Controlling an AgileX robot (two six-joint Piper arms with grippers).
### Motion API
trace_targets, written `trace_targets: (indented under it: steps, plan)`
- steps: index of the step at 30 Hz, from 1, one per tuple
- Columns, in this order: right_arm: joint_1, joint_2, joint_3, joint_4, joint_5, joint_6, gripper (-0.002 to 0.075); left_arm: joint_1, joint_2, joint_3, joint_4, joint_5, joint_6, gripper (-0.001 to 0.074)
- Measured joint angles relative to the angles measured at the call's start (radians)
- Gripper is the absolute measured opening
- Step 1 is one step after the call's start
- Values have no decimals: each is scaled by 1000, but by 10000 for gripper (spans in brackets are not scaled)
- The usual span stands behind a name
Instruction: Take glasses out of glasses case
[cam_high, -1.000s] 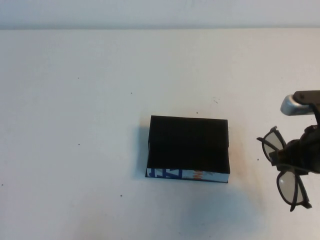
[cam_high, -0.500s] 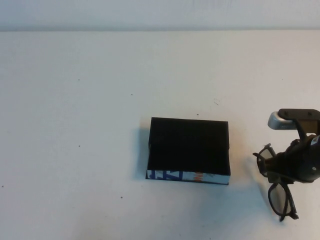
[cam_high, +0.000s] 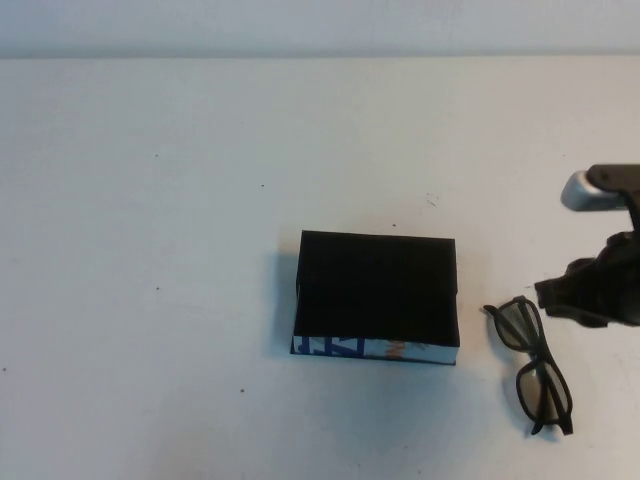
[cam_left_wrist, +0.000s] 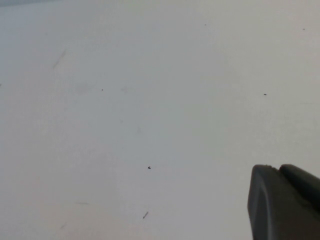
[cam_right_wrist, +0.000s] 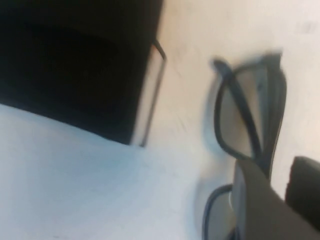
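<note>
The glasses (cam_high: 531, 362) lie flat on the white table, just right of the glasses case (cam_high: 378, 295), apart from it. The case is a black box with a white, blue and orange strip on its near side. My right gripper (cam_high: 565, 298) hangs just right of and above the glasses, open and holding nothing. In the right wrist view the glasses (cam_right_wrist: 248, 112) lie beyond the parted fingers (cam_right_wrist: 255, 200) of the right gripper (cam_right_wrist: 282, 185), with the case (cam_right_wrist: 75, 60) beside them. My left gripper (cam_left_wrist: 279, 172) shows only in its wrist view, shut over bare table.
The white table (cam_high: 180, 200) stretches wide to the left and behind the case. A pale wall runs along the far edge. A silver part of the right arm (cam_high: 580, 190) sticks out at the right edge.
The right gripper lowered the glasses to the table beside the case, let go of them, and rose back to the right. The glasses now lie flat. The case has not moved.
</note>
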Motion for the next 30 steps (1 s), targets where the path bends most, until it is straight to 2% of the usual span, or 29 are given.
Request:
trace_targets:
  steps: [6, 15, 21, 30]
  plan:
    - [0, -341, 38, -2, -83, -9, 14, 0, 0, 0, 0, 0, 0, -5]
    - [0, -813, 341, -8, -309, -10, -18, 0, 0, 0, 0, 0, 0, -5]
    - [0, -956, 477, -5, -343, -10, -18, 0, 0, 0, 0, 0, 0, -5]
    - [0, -972, 583, -5, -328, -10, -18, 0, 0, 0, 0, 0, 0, -5]
